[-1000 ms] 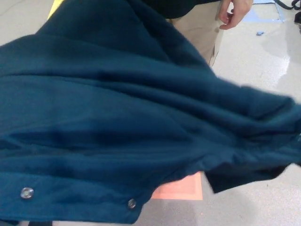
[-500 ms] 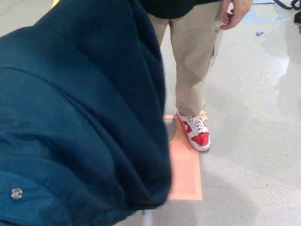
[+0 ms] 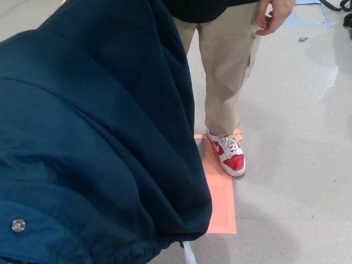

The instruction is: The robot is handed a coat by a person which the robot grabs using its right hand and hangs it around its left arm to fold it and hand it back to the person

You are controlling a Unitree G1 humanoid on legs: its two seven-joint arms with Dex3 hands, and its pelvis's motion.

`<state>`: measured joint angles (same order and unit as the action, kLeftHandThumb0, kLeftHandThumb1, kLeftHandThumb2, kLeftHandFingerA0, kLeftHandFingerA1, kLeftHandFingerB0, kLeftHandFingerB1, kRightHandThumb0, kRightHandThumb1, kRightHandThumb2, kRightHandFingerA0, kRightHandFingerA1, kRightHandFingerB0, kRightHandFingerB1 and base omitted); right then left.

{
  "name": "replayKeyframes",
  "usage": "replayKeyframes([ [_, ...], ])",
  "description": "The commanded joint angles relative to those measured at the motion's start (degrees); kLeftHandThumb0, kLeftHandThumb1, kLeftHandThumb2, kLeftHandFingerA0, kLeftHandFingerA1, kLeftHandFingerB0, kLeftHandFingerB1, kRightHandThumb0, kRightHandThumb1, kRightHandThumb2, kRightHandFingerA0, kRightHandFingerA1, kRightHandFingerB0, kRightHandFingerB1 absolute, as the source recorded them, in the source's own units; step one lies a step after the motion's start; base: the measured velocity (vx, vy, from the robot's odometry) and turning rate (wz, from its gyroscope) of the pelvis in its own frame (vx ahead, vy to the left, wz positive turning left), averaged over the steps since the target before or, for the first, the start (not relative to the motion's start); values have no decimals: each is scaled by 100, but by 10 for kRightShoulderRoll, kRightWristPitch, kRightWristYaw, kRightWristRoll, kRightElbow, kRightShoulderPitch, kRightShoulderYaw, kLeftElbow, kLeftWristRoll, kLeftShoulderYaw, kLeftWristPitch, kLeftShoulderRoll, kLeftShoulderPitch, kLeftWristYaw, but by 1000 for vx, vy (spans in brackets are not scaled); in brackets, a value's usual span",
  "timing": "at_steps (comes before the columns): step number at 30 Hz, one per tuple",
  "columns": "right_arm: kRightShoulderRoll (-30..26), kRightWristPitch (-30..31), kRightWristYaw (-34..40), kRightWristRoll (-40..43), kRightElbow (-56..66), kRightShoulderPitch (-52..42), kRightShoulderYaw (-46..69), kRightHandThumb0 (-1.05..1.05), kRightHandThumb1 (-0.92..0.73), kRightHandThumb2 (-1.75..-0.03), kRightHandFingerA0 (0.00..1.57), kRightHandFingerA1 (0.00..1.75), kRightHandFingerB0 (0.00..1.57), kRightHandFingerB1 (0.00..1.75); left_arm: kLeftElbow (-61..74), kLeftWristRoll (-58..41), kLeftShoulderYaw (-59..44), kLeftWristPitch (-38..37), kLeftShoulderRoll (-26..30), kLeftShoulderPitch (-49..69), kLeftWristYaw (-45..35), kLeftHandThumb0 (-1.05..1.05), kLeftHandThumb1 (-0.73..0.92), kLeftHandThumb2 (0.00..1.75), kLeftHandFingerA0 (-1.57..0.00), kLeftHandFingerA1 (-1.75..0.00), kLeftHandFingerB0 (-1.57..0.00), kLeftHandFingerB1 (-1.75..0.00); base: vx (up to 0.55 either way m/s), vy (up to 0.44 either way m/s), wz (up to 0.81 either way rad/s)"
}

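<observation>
Deep teal-blue all over the coat, plain and unpatterned, with one silvery snap. Khaki for the person's trousers, black for the top. Red and white on the shoe, white laces. Salmon-orange rectangle on glossy pale grey floor.

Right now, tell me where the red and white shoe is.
In the head view the shoe sits right of centre, on the far end of the orange mat, just right of the hanging blue coat.
</observation>
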<state>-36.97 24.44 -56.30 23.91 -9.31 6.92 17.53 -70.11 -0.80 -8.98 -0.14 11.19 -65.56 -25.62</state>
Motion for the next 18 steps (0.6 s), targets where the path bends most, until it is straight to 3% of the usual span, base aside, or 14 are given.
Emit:
replayKeyframes([
  [1,-4,-125,214,-261,-7,-33,-141,-41,-56,-74,0,15,3,23,10,-3,6,-24,8,-15,-17,-75,88,68,-13,-28,-11,-24,0,0,0],
  [2,9,-126,249,-289,-39,-25,-174,-37,-58,-64,6,23,8,28,12,-4,6,-29,6,-13,-21,-75,70,105,-5,-43,-4,-35,0,0,0],
  [5,26,-118,295,-320,-82,-10,-215,-35,-60,-59,9,26,11,28,16,-10,3,-33,3,-11,-31,-74,70,105,-5,-42,-4,-34,0,0,0],
  [6,51,-122,328,-333,-137,4,-240,-24,-60,-103,1,49,0,47,21,-13,3,-33,2,-9,-40,-74,89,68,-13,-27,-9,-23,0,0,0],
  [10,103,-130,406,-349,-286,41,-285,-26,-61,-105,1,49,0,47,39,-17,6,-37,-3,-1,-59,-74,89,68,-12,-27,-9,-24,0,0,0],
  [11,119,-134,432,-350,-336,52,-293,-42,-62,-69,22,39,12,33,44,-17,7,-38,-6,1,-60,-74,89,68,-13,-27,-10,-24,0,0,0],
  [12,128,-141,445,-353,-369,58,-302,-40,-61,-71,24,41,10,34,49,-17,8,-39,-7,2,-62,-72,70,105,-5,-41,-4,-34,0,0,0],
  [15,141,-124,468,-391,-437,80,-363,-47,-66,-70,16,35,12,32,61,-20,9,-40,-3,3,-72,-73,71,105,-8,-43,-1,-36,0,0,0],
  [16,140,-123,466,-401,-448,82,-380,-26,-60,-105,1,49,0,46,69,-23,8,-33,-4,4,-75,-75,87,66,-17,-28,-12,-26,0,0,0],
  [17,137,-135,466,-401,-460,82,-388,-27,-58,-104,1,50,0,46,76,-27,7,-32,-7,5,-79,-75,87,66,-17,-29,-12,-26,0,0,0],
  [18,137,-144,468,-398,-469,82,-390,-43,-67,-62,9,24,12,28,80,-28,8,-33,-8,6,-81,-73,69,103,-10,-44,-3,-39,0,0,0],
])
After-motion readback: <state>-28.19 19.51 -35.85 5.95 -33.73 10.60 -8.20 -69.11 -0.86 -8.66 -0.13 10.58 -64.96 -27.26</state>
